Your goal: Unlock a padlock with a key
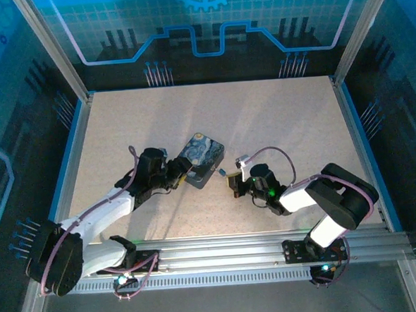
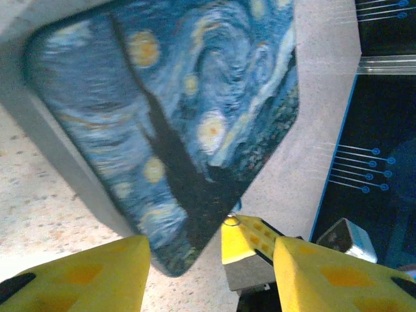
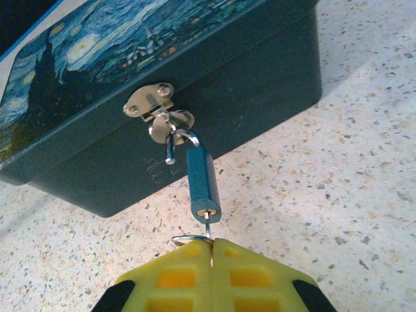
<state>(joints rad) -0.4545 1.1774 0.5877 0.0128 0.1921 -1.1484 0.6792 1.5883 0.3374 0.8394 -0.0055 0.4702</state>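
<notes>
Showing the key (image 3: 207,226) seated in the padlock (image 3: 202,182), as seen from the right wrist. The right tool (image 3: 211,257) has its two yellow fingers pressed together on the key's head, so that only the thin blade and part of a small key ring (image 3: 190,240) emerge at the fingertips. Directly ahead of those fingertips, the blade enters the keyway in the near end of the blue padlock body. The padlock extends, tilted, from the tool toward the case (image 3: 78,58). Its shackle (image 3: 179,138), at the far end from the tool, passes through the metal hasp (image 3: 151,104) on the case's dark side wall. One leg of the shackle ends free beside the body rather than inside it. The case, printed with blue and yellow swirls on top, rests on the speckled tabletop (image 3: 338,169), beyond the padlock from the right tool.

In the left wrist view, the left tool (image 2: 211,257) has its yellow fingers (image 2: 84,273) standing apart. A rounded corner of the case lies between them, close against one finger and clear of the other; whether it touches the nearer finger cannot be told. Just ahead of the gap, one yellow finger of the right tool appears with the key ring at its tip.

From above, the left tool (image 1: 175,173) and the right tool (image 1: 232,183) flank the case on opposite sides.
</notes>
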